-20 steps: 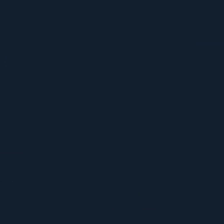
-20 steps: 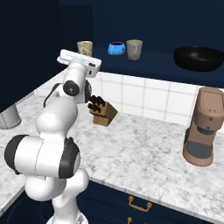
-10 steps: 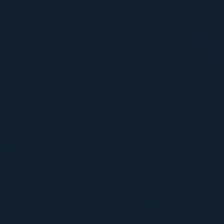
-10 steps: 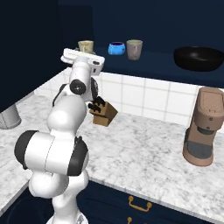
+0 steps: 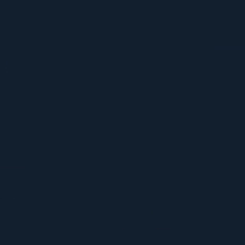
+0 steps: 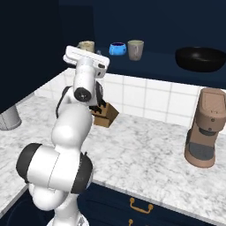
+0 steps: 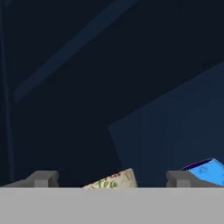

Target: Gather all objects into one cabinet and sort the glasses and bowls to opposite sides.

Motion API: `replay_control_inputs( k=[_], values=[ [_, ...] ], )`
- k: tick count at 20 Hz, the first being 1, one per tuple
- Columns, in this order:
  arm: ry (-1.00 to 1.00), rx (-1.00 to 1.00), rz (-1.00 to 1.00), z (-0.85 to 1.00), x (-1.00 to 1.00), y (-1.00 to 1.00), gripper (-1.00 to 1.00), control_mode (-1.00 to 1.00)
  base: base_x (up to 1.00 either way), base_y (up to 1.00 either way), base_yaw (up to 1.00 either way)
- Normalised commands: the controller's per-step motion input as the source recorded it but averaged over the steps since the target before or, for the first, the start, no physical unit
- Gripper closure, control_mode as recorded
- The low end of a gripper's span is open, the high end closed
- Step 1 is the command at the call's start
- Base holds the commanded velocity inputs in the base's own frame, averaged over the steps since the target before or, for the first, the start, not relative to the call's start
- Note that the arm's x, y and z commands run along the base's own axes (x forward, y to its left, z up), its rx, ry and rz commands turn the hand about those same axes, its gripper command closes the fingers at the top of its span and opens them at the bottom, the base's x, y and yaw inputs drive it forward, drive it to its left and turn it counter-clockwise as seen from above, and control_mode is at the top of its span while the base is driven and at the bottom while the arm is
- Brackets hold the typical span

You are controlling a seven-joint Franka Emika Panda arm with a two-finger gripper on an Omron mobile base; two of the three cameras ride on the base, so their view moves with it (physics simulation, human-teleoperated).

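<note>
Mugs first: in your right base view, one cream mottled mug [image 6: 86,45] stands at the left of the open cabinet shelf [image 6: 159,59], just behind the arm's hand. A blue bowl [image 6: 117,48] sits beside it, and a grey-beige cup [image 6: 135,49] stands to the right of that. A black pan [image 6: 201,59] rests far right. On the counter [image 6: 145,150] stand a knife block [image 6: 105,115] and a coffee machine [image 6: 205,128].

In your hand view, the gripper [image 7: 111,179] is released, jaws wide apart, with the mug rim [image 7: 114,180] between them and the bowl at the right. The mug probably sits left to keep glasses apart from bowls.
</note>
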Motion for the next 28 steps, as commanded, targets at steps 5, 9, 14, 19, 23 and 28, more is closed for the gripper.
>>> replay_control_inputs(
  k=[5, 9, 14, 19, 23, 28],
  values=[
    [0.04, 0.11, 0.02, 0.65, -0.97, -0.37, -1.00, -1.00, 0.00, 0.00, 0.00],
    [0.09, 0.00, 0.08, 0.60, -1.00, -0.48, -1.00, -1.00, 0.00, 0.00, 0.00],
    [0.34, -0.04, 0.10, -0.07, -1.00, -0.82, -1.00, -1.00, 0.00, 0.00, 0.00],
    [0.61, -0.12, 0.08, -0.55, -1.00, -0.72, -1.00, -1.00, 0.00, 0.00, 0.00],
    [0.42, -0.16, 0.05, -0.43, -1.00, -0.15, -1.00, -1.00, 0.00, 0.00, 0.00],
    [0.06, -0.17, 0.02, -0.59, -1.00, 0.03, -1.00, -1.00, 0.00, 0.00, 0.00]
  ],
)
